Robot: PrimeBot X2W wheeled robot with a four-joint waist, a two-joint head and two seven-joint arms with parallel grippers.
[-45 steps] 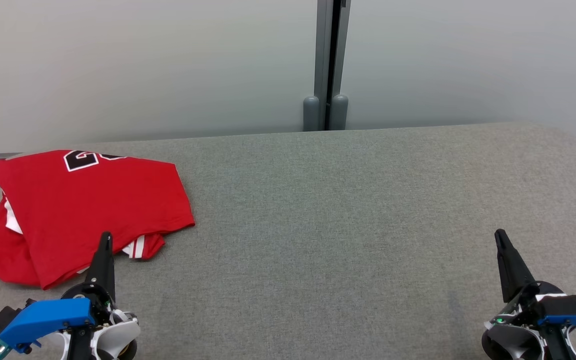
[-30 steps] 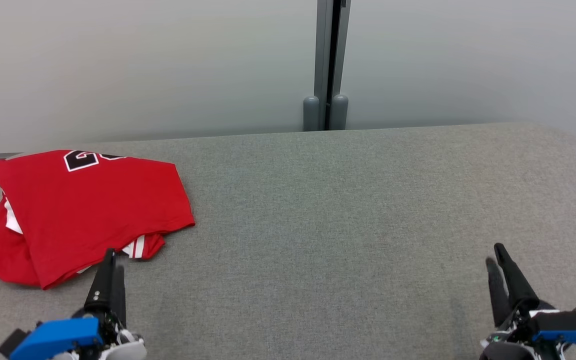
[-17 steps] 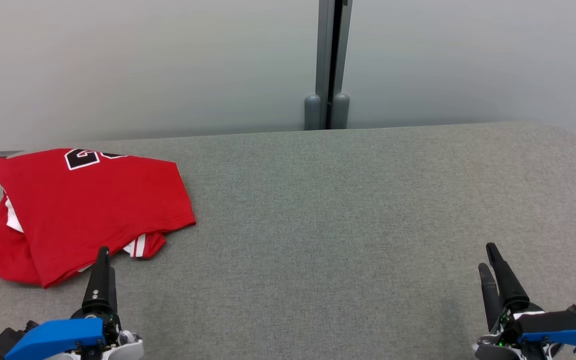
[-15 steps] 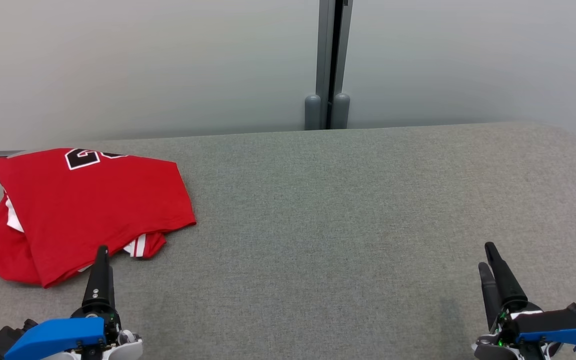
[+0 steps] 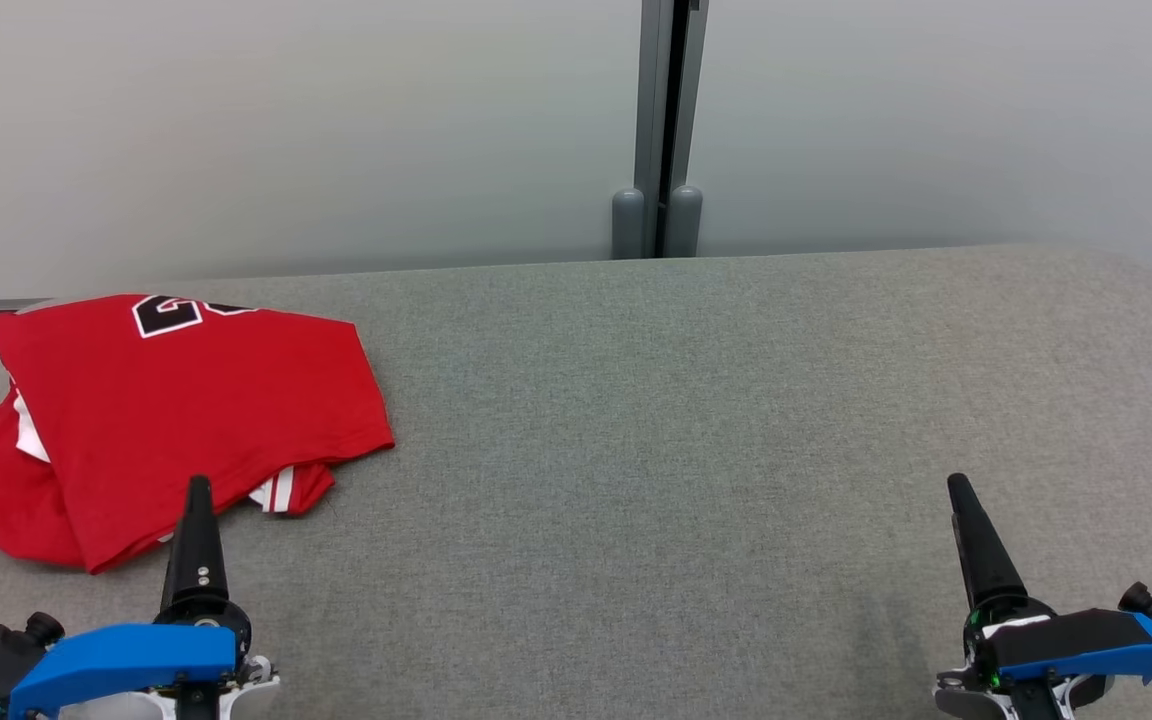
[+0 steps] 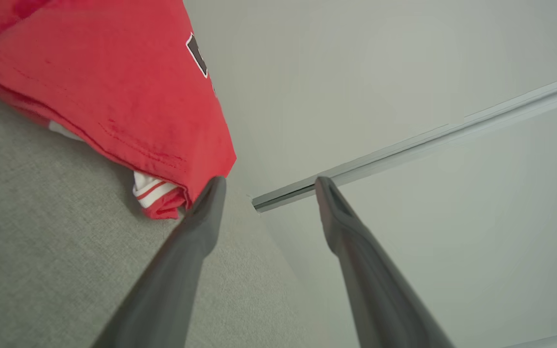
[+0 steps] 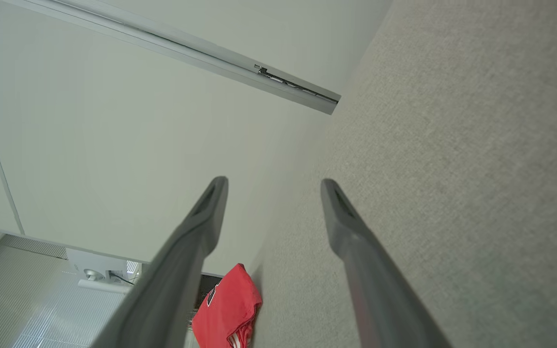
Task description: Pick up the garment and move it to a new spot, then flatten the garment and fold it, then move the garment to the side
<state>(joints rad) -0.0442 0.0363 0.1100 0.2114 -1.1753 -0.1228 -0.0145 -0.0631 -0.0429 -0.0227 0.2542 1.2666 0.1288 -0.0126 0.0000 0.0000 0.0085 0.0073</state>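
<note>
The red garment (image 5: 186, 400) is sitting on the far-left part of the grey fabric table (image 5: 636, 420), roughly folded into a chunky rectangle. There's a black number with a white outline (image 5: 168, 313) up at its far edge, a bit of white-and-red striped trim (image 5: 276, 492) poking out from under the near right corner, and a rounded lump of red cloth sticking out on the left side. So it's folded-ish, but not super tidy.

Left gripper (image 6: 271, 181) is at the near left, jaws spread wide with nothing between them. In its wrist view one fingertip (image 6: 215, 186) sits right at the garment's near corner, just beside that striped trim. From the head view the finger lines up over the garment's near hem. Honestly can't tell if it's actually touching the cloth or just hanging over it.

Right gripper (image 7: 273, 182) is at the near right, well apart from the garment, over bare grey table. Its jaws are wide open too, and empty. In its wrist view the garment is a small red patch way off past the fingers.

Behind the table it's just pale wall panels with a grey vertical post (image 5: 658, 130) in the middle.
</note>
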